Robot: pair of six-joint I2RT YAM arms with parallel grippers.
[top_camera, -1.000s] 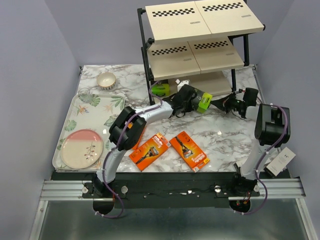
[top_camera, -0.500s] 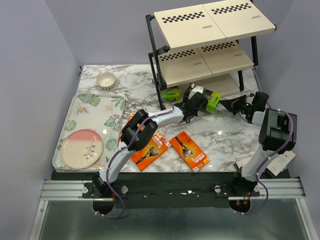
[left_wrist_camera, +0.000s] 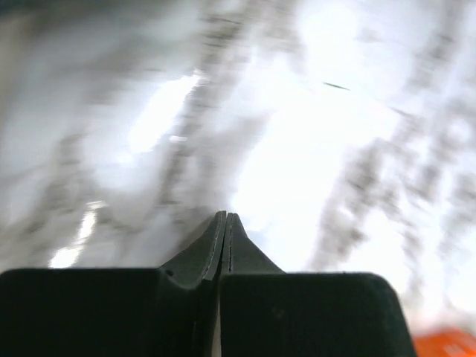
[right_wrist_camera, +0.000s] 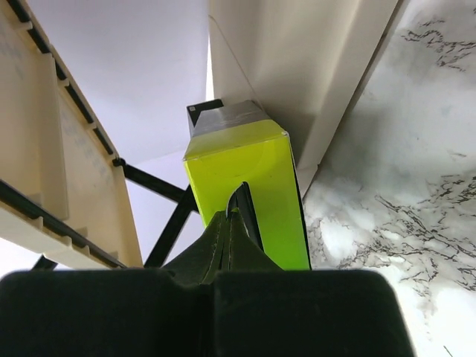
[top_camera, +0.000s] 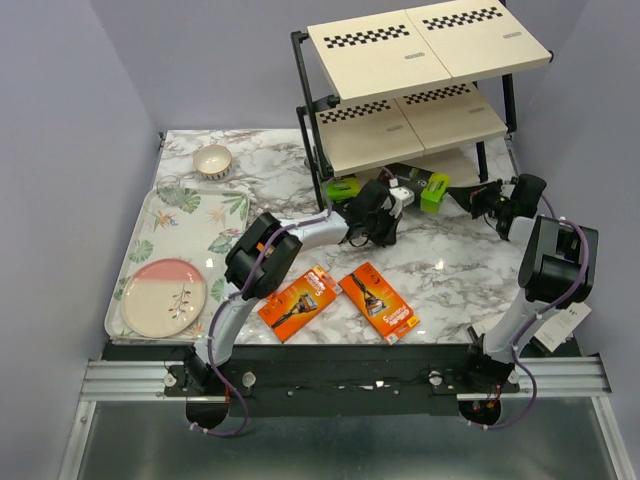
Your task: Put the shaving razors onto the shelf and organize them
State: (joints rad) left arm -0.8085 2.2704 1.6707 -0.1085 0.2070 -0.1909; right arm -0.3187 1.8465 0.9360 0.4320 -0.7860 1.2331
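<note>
Backing off since a moment ago, the left jaws hang shut and empty above the counter [top_camera: 450, 270], while the black-and-lime razor pack [right_wrist_camera: 253, 156] lies part-way into the bottom tier of the shelf [top_camera: 370, 140], closed right jaws at its lime end, probably due to nudge it fully inside.

Two flat orange razor packs [top_camera: 299, 301] lie side by side before the three-tier black-framed shelf [top_camera: 430, 45], right of a floral tray [top_camera: 200, 215] holding a round pink plate [top_camera: 164, 297].
</note>
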